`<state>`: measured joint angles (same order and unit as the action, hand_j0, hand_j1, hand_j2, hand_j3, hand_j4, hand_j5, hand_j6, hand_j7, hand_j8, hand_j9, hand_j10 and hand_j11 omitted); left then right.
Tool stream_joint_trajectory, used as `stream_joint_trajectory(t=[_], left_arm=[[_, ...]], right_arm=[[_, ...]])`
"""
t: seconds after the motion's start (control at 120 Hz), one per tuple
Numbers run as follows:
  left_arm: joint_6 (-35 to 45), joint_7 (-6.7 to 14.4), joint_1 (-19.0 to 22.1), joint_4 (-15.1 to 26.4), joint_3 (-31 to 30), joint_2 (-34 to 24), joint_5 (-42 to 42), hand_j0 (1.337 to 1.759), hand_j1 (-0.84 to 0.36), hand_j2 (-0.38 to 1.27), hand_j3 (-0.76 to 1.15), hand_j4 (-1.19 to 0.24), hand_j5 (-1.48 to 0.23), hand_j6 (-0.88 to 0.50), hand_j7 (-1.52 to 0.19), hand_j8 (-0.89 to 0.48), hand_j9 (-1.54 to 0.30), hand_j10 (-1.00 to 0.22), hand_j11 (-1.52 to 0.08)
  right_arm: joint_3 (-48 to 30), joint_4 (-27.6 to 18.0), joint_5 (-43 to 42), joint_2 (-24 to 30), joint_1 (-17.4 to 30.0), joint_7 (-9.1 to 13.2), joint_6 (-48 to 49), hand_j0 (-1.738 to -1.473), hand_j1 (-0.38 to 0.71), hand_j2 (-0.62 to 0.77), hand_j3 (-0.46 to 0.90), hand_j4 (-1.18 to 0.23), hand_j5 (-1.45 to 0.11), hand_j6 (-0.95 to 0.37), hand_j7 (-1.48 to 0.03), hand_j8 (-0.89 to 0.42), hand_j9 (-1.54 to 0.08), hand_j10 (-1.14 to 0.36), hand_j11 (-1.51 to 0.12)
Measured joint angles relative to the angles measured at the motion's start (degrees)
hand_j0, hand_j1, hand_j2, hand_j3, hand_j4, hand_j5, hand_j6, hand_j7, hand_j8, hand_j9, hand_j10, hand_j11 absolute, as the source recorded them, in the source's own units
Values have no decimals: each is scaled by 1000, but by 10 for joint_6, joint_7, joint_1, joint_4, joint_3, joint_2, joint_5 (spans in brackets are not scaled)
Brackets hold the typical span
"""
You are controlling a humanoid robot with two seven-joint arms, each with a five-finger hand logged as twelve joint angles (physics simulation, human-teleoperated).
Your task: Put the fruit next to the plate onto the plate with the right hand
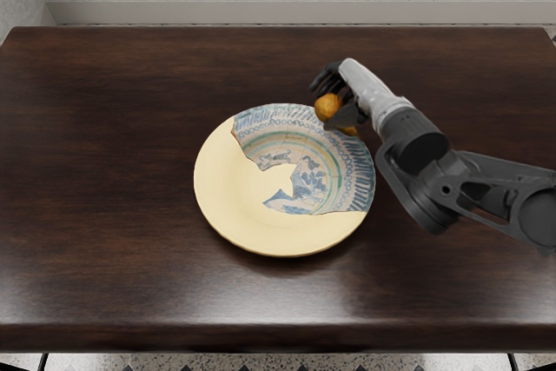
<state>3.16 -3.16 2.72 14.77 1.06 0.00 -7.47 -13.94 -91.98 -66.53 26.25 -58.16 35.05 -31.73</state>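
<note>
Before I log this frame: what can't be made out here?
Head view only.
The fruit: mostly wrapped by the right robot hand, so its kind is unclear.
Its underside: hidden by the hand, so lifted or resting on the table beside the plate cannot be told.
The right arm: cut off by the right edge.
The left arm: out of frame.

The right arm (pixel 486 193) comes in from the right edge, its dark segments running leftward to a bulky joint (pixel 417 141), from which the pale grey forearm (pixel 369 91) slants up and to the left. The right hand (pixel 340 100), the arm's leftmost part, has its black fingers (pixel 324 81) curled around the fruit (pixel 328 108), gripping it
</note>
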Motion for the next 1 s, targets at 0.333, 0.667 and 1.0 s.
stream_joint_trajectory(t=[0.333, 0.667, 1.0], left_arm=[[0, 0, 0, 0, 0, 0, 0, 1658, 349, 0, 0, 0, 0, 0, 0, 0, 0, 0, 0], [0, 0, 0, 0, 0, 0, 0, 1658, 349, 0, 0, 0, 0, 0, 0, 0, 0, 0, 0], [0, 0, 0, 0, 0, 0, 0, 1658, 349, 0, 0, 0, 0, 0, 0, 0, 0, 0, 0]], right_arm=[[1, 1, 1, -46, -14, 0, 0, -1658, 286, 250, 0, -613, -805, -580, -801, -449, -798, -625, -793], [15, 2, -2, -89, 6, 0, -7, -1658, 288, 280, 0, -608, -813, -589, -802, -450, -801, -632, -791], [21, 2, -12, -100, 33, 0, -8, -1658, 266, 189, 0, -574, -762, -560, -754, -449, -755, -590, -748]])
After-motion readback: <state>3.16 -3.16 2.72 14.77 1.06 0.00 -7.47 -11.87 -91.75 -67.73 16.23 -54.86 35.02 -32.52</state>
